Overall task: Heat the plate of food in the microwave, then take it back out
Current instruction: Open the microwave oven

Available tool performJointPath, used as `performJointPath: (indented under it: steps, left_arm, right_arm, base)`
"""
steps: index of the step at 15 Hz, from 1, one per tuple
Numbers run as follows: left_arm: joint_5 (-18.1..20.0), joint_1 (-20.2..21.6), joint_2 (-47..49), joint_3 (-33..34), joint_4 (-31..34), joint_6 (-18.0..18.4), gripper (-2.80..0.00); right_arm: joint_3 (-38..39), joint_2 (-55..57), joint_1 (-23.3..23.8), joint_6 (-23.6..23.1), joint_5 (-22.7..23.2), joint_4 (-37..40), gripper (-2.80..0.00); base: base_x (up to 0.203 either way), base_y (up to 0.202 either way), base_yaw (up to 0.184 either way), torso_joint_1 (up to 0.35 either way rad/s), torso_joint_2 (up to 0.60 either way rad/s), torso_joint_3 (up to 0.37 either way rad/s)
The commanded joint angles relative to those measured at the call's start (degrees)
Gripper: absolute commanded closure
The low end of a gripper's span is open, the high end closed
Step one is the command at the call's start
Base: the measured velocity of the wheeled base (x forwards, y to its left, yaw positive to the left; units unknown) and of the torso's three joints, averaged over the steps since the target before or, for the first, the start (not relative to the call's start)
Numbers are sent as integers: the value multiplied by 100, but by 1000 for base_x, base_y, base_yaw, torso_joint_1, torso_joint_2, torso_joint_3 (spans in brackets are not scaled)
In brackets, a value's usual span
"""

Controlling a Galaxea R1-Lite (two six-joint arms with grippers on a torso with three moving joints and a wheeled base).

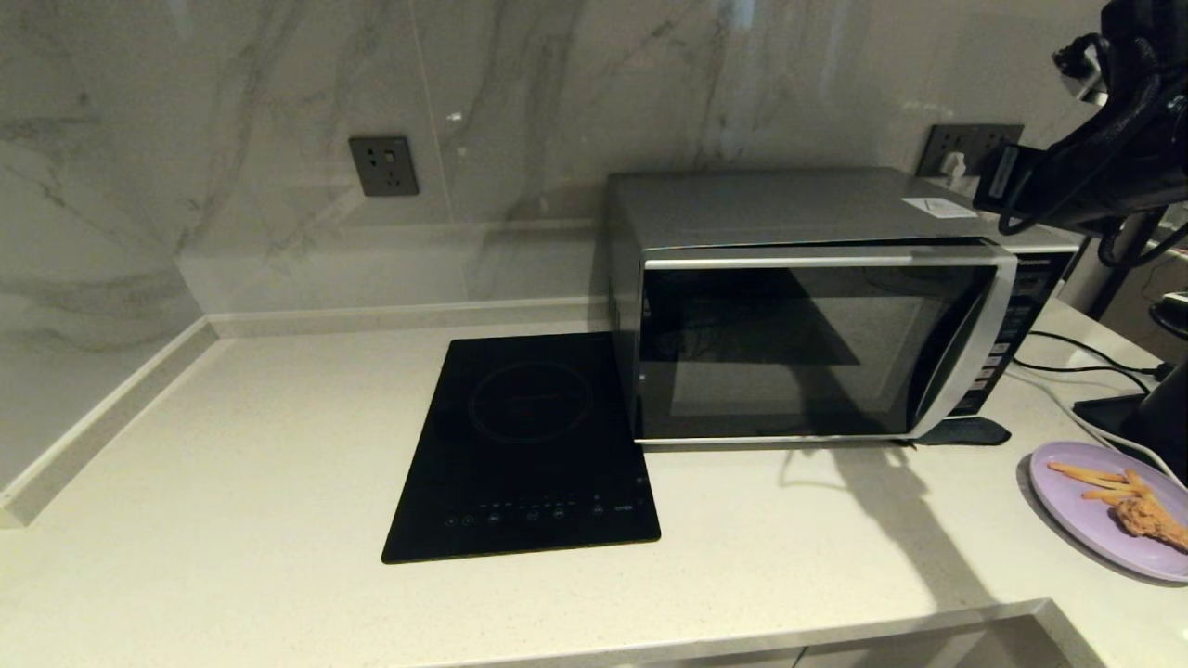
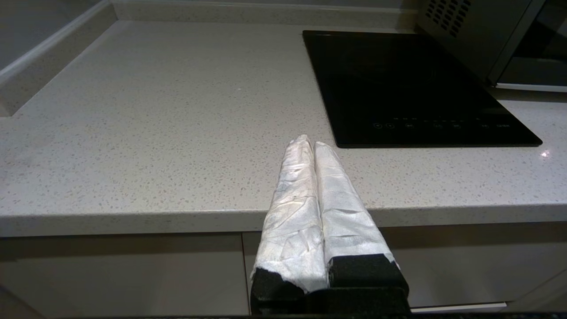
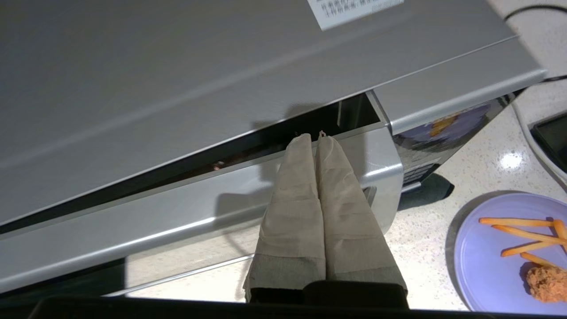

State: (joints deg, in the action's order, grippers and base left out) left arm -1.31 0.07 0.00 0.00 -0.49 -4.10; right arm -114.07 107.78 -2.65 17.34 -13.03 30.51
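The microwave [image 1: 817, 315] door stands slightly ajar; the right gripper [image 3: 313, 138], closed and empty, is above its top edge. The plate of food [image 1: 1104, 506] waits beside the microwave, unheated.

Right arm [image 1: 1104, 158] black, looped cables; both jaws' fingers [image 2: 305, 195] wrapped in whitish, possibly cloth, tape, black bases.

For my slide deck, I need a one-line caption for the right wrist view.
Shut right hand above the microwave door's slightly open top edge, plate of food on the counter beside it.
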Motion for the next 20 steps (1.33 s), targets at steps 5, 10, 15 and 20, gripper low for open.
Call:
performJointPath:
  steps: [5,10,15,20]
  left_arm:
    - [-1,1,9,0,-4,-3,0]
    - [-1,1,9,0,-4,-3,0]
    - [-1,1,9,0,-4,-3,0]
    - [-4,1,9,0,-4,-3,0]
  right_arm:
    - [-1,455,253,-65,239,5,0]
    - [-1,503,377,-131,304,-169,0]
    - [7,21,379,-147,640,419,0]
    - [17,-422,400,-80,1344,1647,0]
  base:
    - [0,0,0,0,0,0]
    - [0,0,0,0,0,0]
    - [0,0,0,0,0,0]
    - [0,0,0,0,0,0]
